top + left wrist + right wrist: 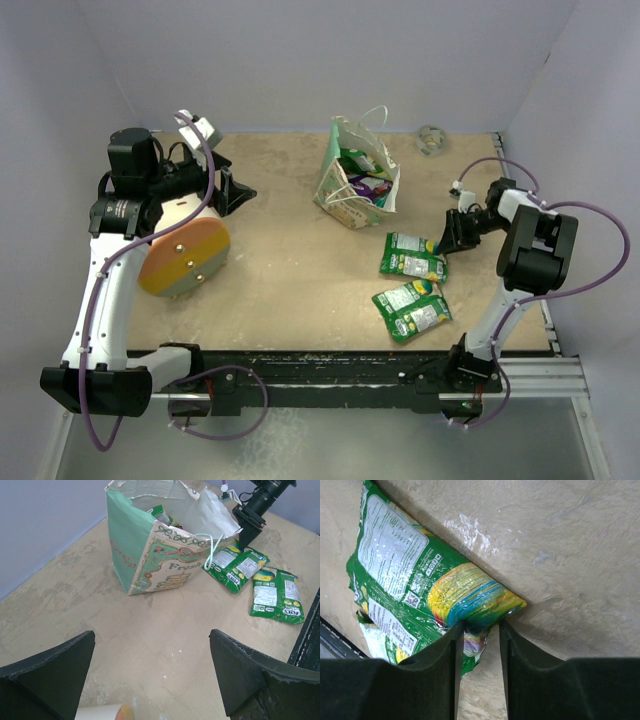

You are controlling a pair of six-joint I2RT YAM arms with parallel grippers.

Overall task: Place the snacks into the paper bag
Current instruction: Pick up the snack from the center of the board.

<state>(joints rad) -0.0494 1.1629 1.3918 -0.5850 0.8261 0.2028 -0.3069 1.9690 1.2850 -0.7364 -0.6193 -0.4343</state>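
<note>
The right gripper (pixel 481 630) is pinching a green packet (pixel 420 580) at lower right. Next it needs lifting toward the bag (pixel 355 180) at upper centre. The left gripper (pixel 150 635) is waiting, spread wide.

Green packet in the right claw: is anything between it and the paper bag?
Nothing visible. The right gripper pinches the green packet by a corner; only bare table lies between it and the paper bag, whose mouth stands open.

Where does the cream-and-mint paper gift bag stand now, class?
In the top view, the paper gift bag stands far-centre on the table, just beyond and left of a glossy green snack packet.
</note>
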